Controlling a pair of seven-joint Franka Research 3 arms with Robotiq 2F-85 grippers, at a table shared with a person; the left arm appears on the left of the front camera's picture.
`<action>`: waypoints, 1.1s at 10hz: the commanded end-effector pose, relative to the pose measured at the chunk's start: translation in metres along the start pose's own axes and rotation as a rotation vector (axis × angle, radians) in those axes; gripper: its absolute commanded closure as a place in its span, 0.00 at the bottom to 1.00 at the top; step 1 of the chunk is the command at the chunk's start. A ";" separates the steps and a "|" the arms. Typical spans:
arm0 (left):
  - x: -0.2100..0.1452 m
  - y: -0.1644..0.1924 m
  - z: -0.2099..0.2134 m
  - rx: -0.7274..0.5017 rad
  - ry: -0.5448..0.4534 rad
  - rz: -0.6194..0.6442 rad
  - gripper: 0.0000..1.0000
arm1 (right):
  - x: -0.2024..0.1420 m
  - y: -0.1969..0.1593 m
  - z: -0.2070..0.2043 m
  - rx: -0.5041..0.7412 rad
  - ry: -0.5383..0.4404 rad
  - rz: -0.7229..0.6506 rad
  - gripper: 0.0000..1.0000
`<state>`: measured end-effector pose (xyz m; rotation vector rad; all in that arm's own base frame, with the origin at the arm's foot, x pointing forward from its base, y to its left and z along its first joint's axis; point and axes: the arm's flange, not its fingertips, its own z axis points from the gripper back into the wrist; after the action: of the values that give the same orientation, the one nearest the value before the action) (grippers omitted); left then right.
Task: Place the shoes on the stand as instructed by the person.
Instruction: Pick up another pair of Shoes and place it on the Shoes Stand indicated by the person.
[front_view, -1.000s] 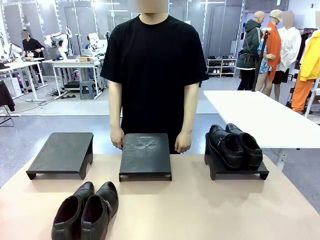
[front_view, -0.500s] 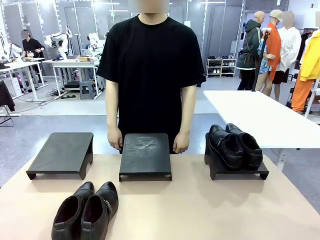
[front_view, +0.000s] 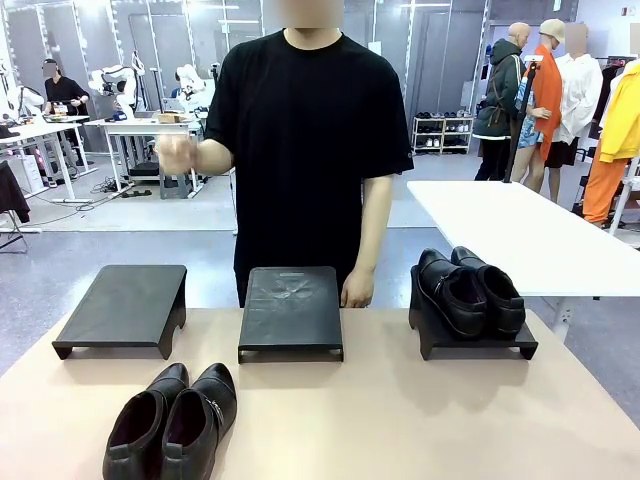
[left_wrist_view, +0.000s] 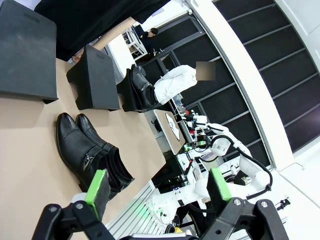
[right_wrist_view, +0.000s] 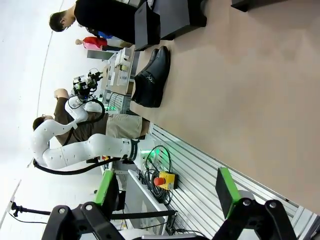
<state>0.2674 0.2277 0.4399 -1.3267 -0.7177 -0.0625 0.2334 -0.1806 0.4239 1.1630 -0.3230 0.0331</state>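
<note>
A buckle-strapped pair of glossy black shoes (front_view: 172, 423) lies on the tan table near its front left; it shows as shoes (left_wrist_view: 90, 155) in the left wrist view and shoes (right_wrist_view: 150, 77) in the right wrist view. A second black pair (front_view: 470, 290) sits on the right black stand (front_view: 505, 345). The left stand (front_view: 125, 305) and the middle stand (front_view: 290, 310) are bare. The person (front_view: 310, 130) in a black T-shirt stands behind the middle stand with one hand (front_view: 178, 153) raised at chest height and the other hand (front_view: 357, 290) low. My left gripper (left_wrist_view: 157, 186) is open above the table. My right gripper (right_wrist_view: 167, 192) is open too.
A white table (front_view: 520, 235) stands at the back right, with mannequins in orange, white and yellow beyond it. Other desks and robot arms stand far back on the left. The tan table (front_view: 400, 420) has bare room at its middle and right front.
The person's hand on the picture's left has risen from beside the middle stand to chest height. The shoes and stands have not moved.
</note>
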 end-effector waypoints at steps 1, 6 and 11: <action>-0.001 -0.002 0.003 -0.008 0.016 -0.010 0.00 | 0.003 0.003 0.000 0.000 -0.016 -0.011 0.00; 0.000 0.000 0.000 0.000 0.000 0.000 0.00 | 0.003 0.003 0.000 0.000 -0.016 -0.011 0.00; 0.000 0.000 0.000 0.000 0.000 0.000 0.00 | 0.003 0.003 0.000 0.000 -0.016 -0.011 0.00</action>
<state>0.2674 0.2277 0.4399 -1.3268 -0.7175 -0.0622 0.2333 -0.1807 0.4243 1.1595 -0.3234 0.0309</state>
